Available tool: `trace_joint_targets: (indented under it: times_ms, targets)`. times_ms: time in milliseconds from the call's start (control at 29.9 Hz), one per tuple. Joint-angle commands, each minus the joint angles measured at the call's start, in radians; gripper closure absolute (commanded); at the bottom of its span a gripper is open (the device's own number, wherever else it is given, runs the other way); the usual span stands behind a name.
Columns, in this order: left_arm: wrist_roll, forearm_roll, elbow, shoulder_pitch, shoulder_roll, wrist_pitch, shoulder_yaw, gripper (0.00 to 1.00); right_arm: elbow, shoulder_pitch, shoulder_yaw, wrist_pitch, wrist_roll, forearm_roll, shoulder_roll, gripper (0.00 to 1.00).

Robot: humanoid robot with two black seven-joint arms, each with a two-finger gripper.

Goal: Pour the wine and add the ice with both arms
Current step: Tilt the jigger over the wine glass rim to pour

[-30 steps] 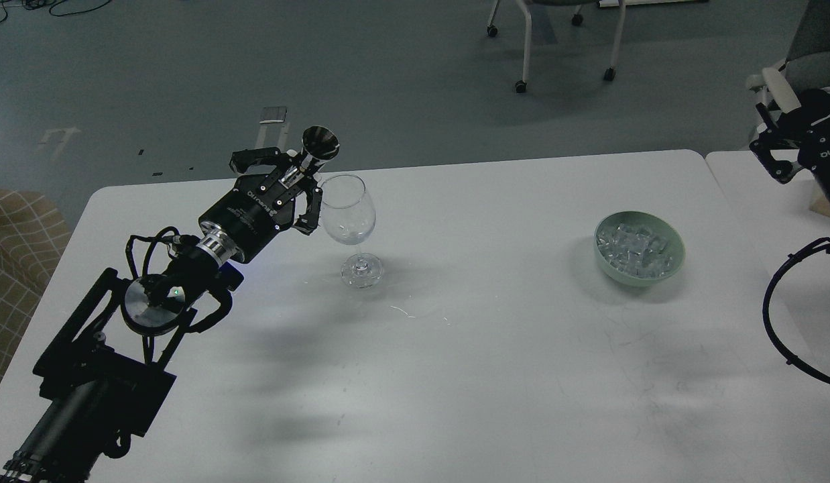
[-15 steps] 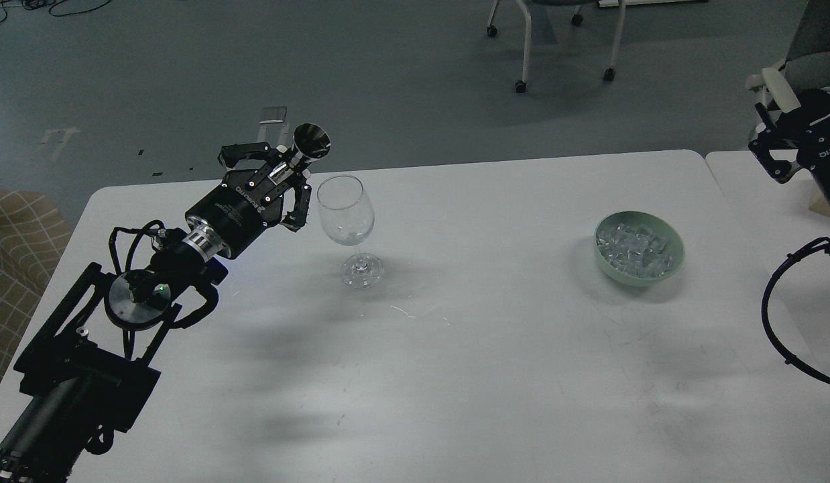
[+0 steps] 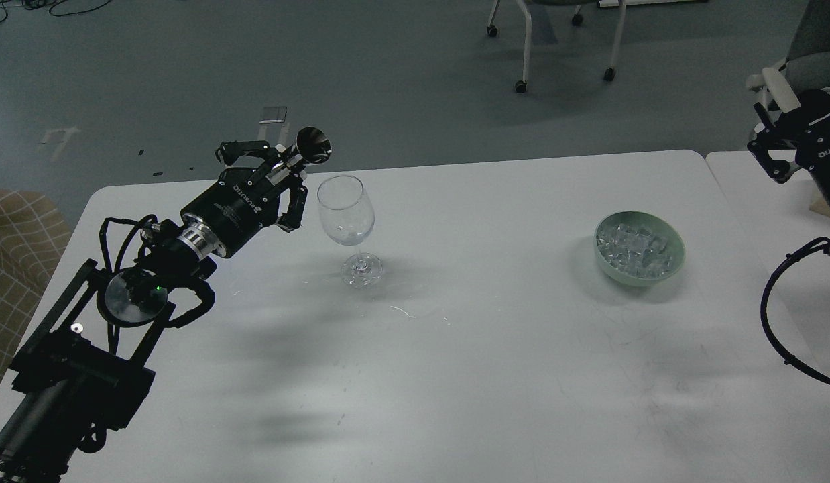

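1. My left gripper [image 3: 281,176] is clamped on a small metal cup [image 3: 312,145], held tilted w/ its mouth toward the glass.
2. Wine glass [image 3: 346,213] stands upright on the white table [image 3: 455,349], just right of the cup, not touching.
3. Wine: none in the glass.
4. Ice [image 3: 635,249] heaped in a green bowl [image 3: 676,258], well right of the glass.
5. My right gripper [image 3: 772,157] is at the far right edge; fingers are apart.
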Motion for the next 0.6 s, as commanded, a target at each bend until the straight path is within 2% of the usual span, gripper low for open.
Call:
trace_joint_targets:
  times_ms: [0, 568]
  targets:
    - [0.000, 0.008, 0.007, 0.001, 0.001, -0.001, 0.000, 1.00, 0.000, -0.005, 0.000, 0.004, 0.000, 0.000, -0.004, 0.00]
    - [0.008, 0.038, 0.010, -0.002, 0.006, -0.015, -0.002, 1.00, 0.000, 0.000, 0.000, 0.007, 0.000, -0.001, -0.007, 0.00]
